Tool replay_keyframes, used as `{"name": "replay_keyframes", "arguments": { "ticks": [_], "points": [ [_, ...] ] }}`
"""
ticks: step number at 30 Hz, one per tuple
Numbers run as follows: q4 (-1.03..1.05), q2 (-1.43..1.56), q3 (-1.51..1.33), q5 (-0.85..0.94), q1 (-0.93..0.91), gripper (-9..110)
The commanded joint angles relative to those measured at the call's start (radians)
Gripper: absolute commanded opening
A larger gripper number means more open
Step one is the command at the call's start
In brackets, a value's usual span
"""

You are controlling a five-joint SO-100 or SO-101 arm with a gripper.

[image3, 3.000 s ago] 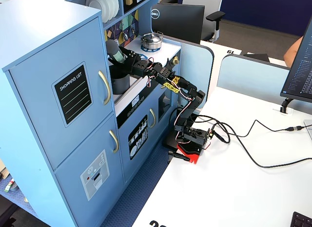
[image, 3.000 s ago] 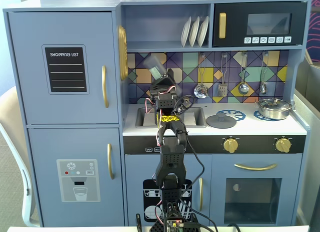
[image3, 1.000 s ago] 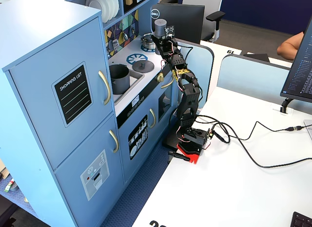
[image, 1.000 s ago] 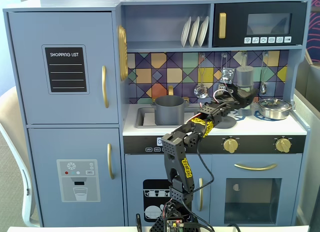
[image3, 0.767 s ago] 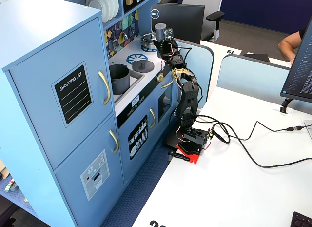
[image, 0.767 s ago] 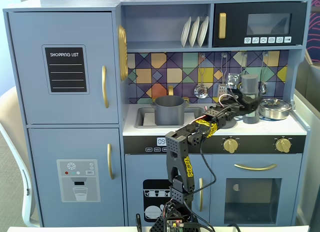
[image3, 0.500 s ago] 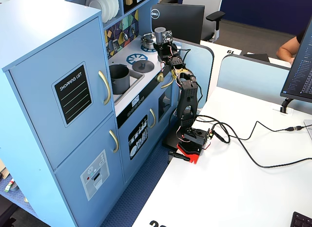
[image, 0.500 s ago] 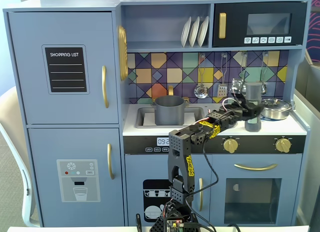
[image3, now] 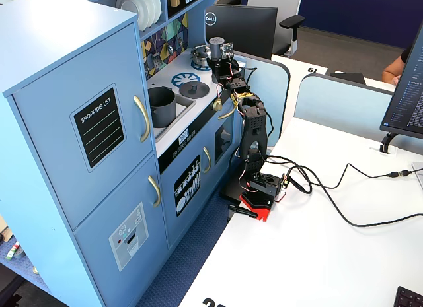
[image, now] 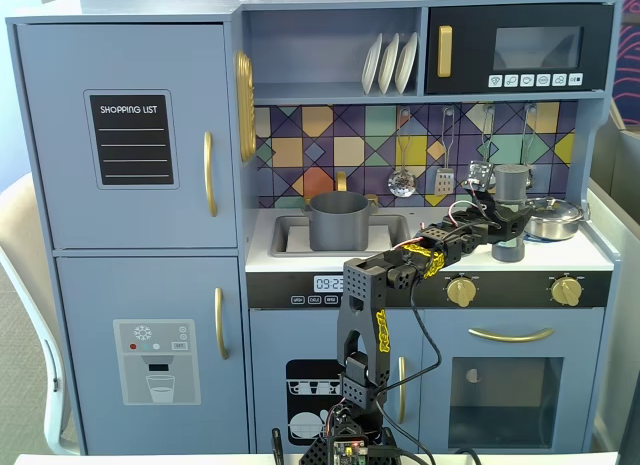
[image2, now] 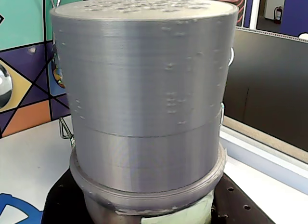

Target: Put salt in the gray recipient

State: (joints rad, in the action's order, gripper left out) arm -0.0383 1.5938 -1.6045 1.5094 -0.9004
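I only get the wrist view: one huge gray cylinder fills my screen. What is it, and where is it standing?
Observer: It is the salt shaker, upright at the counter's right front, with the gripper around it.
Operator: Where is the gray pot?
Observer: The gray pot sits in the sink, far left of the shaker in that fixed view.
Operator: Anything close by?
Observer: A shiny silver pan stands just right of the shaker.
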Motion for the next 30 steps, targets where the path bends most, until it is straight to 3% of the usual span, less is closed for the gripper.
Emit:
{"name": "replay_keyframes", "arguments": {
  "ticks": [1, 5, 11, 15, 22, 26, 30],
  "points": [
    [0.006, 0.041, 0.046, -0.049, -0.023, 27],
    [0.018, 0.072, 0.031, -0.058, -0.044, 46],
    [0.067, 0.222, -0.074, -0.048, -0.072, 51],
    [0.224, 0.471, -0.219, -0.015, -0.081, 36],
    [0.749, 1.012, -0.479, 0.064, -0.026, 1],
    [0.992, 1.239, -0.632, 0.118, 0.183, 0],
    [1.212, 1.382, -0.759, 0.141, 0.515, 0]
  ]
}}
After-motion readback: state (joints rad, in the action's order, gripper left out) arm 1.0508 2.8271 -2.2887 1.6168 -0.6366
